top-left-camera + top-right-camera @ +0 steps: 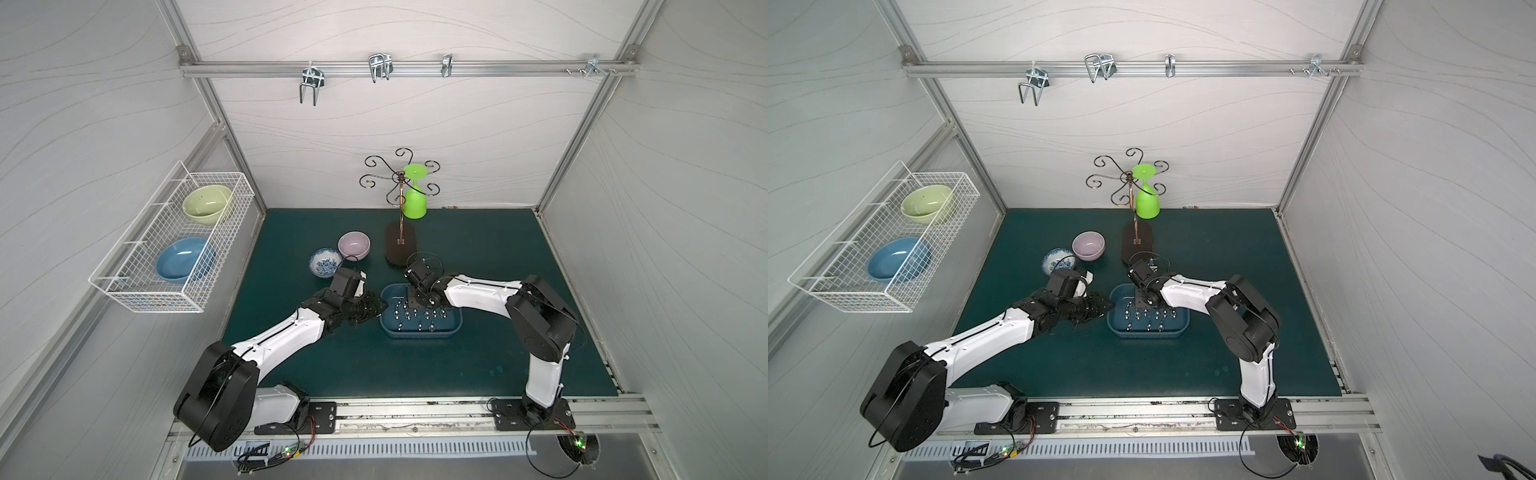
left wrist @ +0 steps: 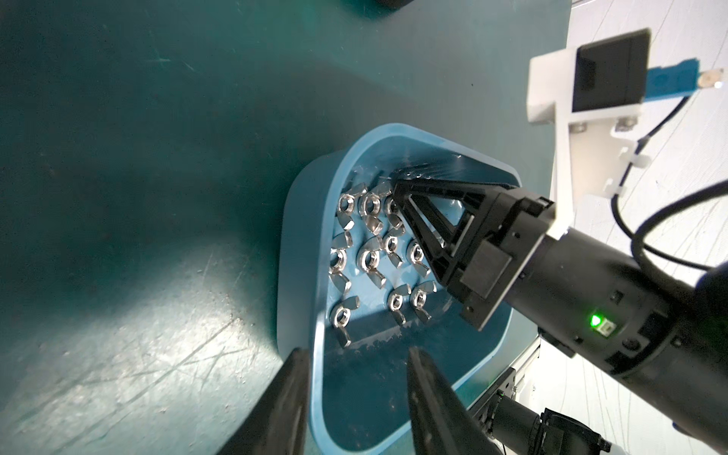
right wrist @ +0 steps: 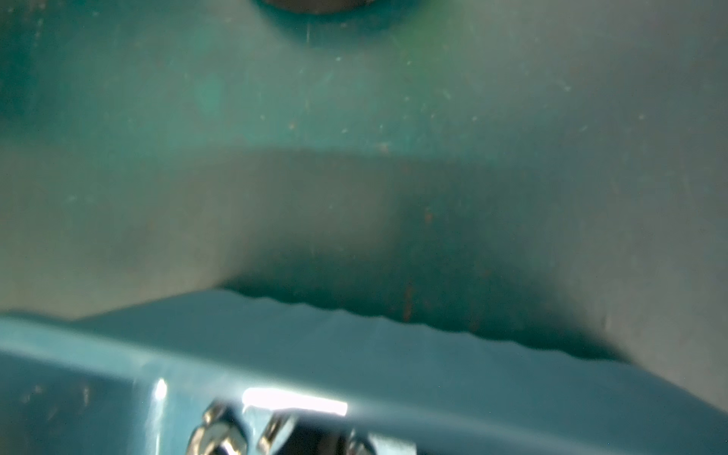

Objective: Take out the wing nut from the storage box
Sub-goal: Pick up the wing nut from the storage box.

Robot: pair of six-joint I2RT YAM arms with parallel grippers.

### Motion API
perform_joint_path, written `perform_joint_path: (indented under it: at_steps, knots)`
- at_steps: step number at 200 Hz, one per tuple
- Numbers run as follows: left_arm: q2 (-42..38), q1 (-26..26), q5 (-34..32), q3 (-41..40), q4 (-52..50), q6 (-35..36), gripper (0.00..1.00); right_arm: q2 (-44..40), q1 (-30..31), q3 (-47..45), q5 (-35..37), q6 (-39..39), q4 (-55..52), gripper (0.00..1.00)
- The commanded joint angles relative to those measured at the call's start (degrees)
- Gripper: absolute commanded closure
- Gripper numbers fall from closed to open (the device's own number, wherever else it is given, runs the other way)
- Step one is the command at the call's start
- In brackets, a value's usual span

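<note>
The dark-blue storage box (image 1: 419, 332) (image 1: 1148, 332) sits mid-table, and several silver wing nuts (image 2: 370, 258) (image 1: 415, 318) lie flat on its floor. My left gripper (image 2: 356, 352) (image 1: 376, 309) is open and straddles the box's left rim, one finger outside and one inside, holding nothing. My right gripper (image 2: 398, 191) (image 1: 415, 300) reaches down into the far side of the box, with its tips among the nuts against the back wall. Seen side-on, its gap is hidden. The right wrist view is blurred and shows only the box rim (image 3: 354, 346) and a few nuts (image 3: 216, 431).
A pink bowl (image 1: 354, 244) and a blue-patterned bowl (image 1: 325, 262) stand behind the left gripper. A cup rack (image 1: 401, 249) with a green goblet (image 1: 414, 199) stands behind the box. A white wire basket (image 1: 166, 249) holding two bowls hangs on the left wall.
</note>
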Motion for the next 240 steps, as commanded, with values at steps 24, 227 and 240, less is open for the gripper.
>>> perform_joint_path:
  at_steps: [24,227,240]
  knots:
    - [-0.21,0.21,0.85,-0.01,2.21,1.1,0.56,1.93,-0.52,1.86,-0.02,0.67,-0.79,0.73]
    - [-1.36,0.39,-0.08,-0.71,1.78,1.4,0.57,3.13,0.22,2.03,-0.01,0.88,-0.5,0.88]
    - [-1.23,0.39,-0.21,-0.71,1.77,1.44,0.57,3.21,0.27,2.13,0.06,0.97,-0.35,0.9]
